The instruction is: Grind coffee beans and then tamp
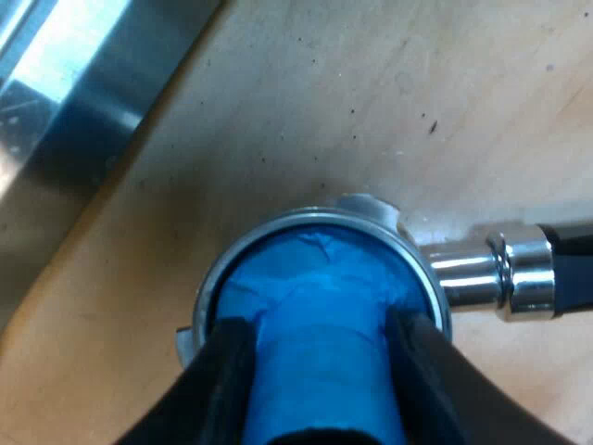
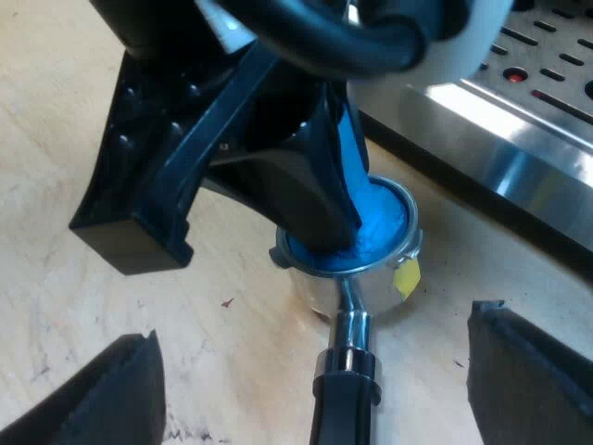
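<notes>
The metal holder (image 1: pixel 306 221) lies on the wooden table with the blue tamper (image 1: pixel 320 287) standing in its basket. My left gripper (image 1: pixel 320 326) is shut on the tamper's blue stem, one black finger (image 1: pixel 230 375) on each side. In the right wrist view the tamper (image 2: pixel 382 218) fills the holder's basket (image 2: pixel 371 283), and the left gripper (image 2: pixel 310 199) reaches down onto it from above. My right gripper (image 2: pixel 310 329) is open, its fingers wide apart on either side of the holder's dark handle (image 2: pixel 341 413) and not touching it.
The espresso machine's steel base (image 1: pixel 83 93) runs close beside the holder, and its drip grate (image 2: pixel 528 74) is just beyond the basket. A small yellow tag (image 2: pixel 406 276) hangs on the basket's rim. Bare wooden table (image 2: pixel 56 185) surrounds the holder.
</notes>
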Robot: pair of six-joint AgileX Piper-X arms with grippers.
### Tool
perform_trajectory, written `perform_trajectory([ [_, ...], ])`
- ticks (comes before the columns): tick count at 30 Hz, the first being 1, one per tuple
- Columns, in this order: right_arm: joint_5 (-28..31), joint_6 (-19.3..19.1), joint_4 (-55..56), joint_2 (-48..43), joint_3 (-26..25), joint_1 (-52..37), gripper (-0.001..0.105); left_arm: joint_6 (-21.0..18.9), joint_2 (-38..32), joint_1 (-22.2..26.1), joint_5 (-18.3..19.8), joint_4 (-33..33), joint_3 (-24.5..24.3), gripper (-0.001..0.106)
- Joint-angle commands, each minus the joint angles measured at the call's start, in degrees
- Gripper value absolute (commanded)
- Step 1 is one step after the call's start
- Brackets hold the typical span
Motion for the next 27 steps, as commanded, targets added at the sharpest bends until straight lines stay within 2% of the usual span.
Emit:
perform_trajectory([
  [1,-0.5,-0.6,-0.9,-0.5,-0.1,-0.1,0.069,0.9,0.6,0.6,-3.5,5.1,2.4,0.0],
  [5,-0.5,-0.6,-0.9,-0.5,-0.1,-0.1,0.069,0.9,-1.3,0.6,-3.4,3.8,2.4,0.0],
  [9,-0.5,-0.6,-0.9,-0.5,-0.1,-0.1,0.069,0.8,-3.2,0.6,-1.3,3.5,2.2,0.0],
  [27,-1.9,-0.6,-2.6,-0.5,-0.1,-0.1,0.069,0.8,-12.3,0.6,-0.7,1.1,2.0,0.0],
])
